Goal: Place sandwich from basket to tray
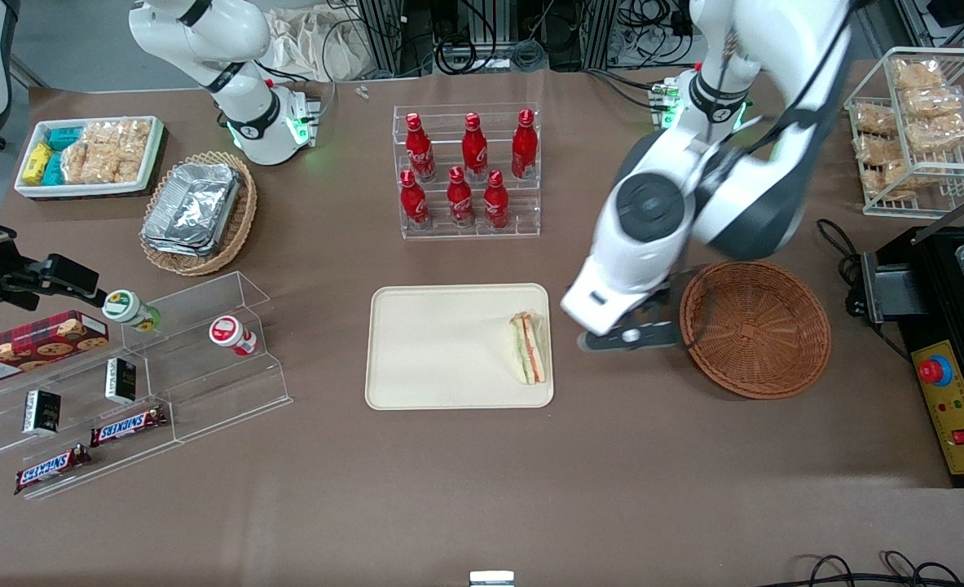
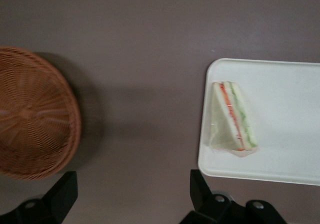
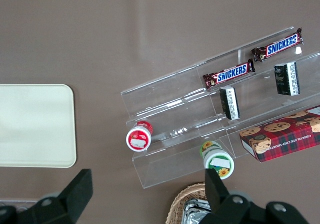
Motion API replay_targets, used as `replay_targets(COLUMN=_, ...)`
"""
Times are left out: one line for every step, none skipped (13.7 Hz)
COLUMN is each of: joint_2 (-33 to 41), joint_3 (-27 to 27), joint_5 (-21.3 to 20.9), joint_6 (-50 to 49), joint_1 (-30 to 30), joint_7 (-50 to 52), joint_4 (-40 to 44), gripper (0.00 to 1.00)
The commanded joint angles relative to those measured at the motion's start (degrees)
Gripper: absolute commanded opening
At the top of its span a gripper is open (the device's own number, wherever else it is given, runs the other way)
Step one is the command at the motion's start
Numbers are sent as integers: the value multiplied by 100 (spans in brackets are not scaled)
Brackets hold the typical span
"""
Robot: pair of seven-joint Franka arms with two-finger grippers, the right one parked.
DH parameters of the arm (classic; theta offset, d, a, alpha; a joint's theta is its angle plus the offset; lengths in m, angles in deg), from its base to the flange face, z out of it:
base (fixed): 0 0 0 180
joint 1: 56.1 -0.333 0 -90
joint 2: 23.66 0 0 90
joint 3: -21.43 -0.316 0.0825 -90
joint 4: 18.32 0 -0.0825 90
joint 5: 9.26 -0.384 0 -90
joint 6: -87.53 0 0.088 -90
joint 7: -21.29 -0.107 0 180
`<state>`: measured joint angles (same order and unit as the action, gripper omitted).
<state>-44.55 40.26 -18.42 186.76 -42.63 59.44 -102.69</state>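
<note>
1. On the tray (image 1: pixel 449 342), at its edge toward the working arm's end: sandwich (image 1: pixel 528 347), standing on edge, wrapped, orange and green layers showing.
2. Basket (image 1: pixel 754 328) sits on the brown table (image 1: pixel 482 489), apart from the tray, nothing in it.
3. Gripper (image 1: pixel 630 336) hangs over the bare table strip between tray and basket, fingers (image 2: pixel 62 194) spread wide, holding nothing.
4. Wrist view: sandwich (image 2: pixel 232 124) inside the tray's rim (image 2: pixel 202 149), basket (image 2: pixel 35 119) well apart.
</note>
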Motion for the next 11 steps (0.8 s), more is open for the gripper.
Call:
replay_targets(joint_2=663, joint_3=15, joint_5=406, joint_6=-481, joint_1=-493, joint_7=-236, joint_4=-281, gripper=100)
replay_targets(joint_2=839, joint_3=15, joint_5=459, joint_6=-701, joint_1=-695, joint_7=-577, joint_4=-290, gripper=100)
replay_targets(joint_2=945, joint_3=15, joint_5=521, joint_6=-895, joint_1=-888, joint_7=-964, joint_4=-282, gripper=100)
replay_targets(joint_2=1077, joint_3=7, joint_5=617, joint_6=-1019, joint_1=-1082, joint_7=-1263, joint_4=-282, gripper=100)
replay_targets(joint_2=1191, joint_3=7, joint_5=644, joint_6=-1176, joint_1=-1310, joint_7=-1571, joint_4=-299, gripper=100)
replay_targets(joint_2=1262, joint_3=-2, joint_5=653, joint_6=-1369, joint_1=-1512, joint_7=-1974, joint_4=-291, gripper=100)
replay_targets(joint_2=1358, joint_3=-28, joint_5=653, joint_6=-1528, joint_1=-1723, joint_7=-2326, joint_4=-290, gripper=100)
replay_targets(joint_2=1490, joint_3=-107, joint_5=653, joint_6=-1669, joint_1=-1864, joint_7=-2687, joint_4=-299, gripper=100)
replay_targets(joint_2=1596, joint_3=-299, joint_5=653, joint_6=-1844, joint_1=-1848, joint_7=-3056, joint_4=-308, gripper=100)
replay_targets(joint_2=1718, joint_3=-545, joint_5=662, joint_6=-1994, joint_1=-1796, joint_7=-3303, joint_4=-360, gripper=100)
replay_targets(joint_2=1920, joint_3=-730, joint_5=732, joint_6=-2039, joint_1=-1709, joint_7=-3436, joint_4=-535, gripper=100)
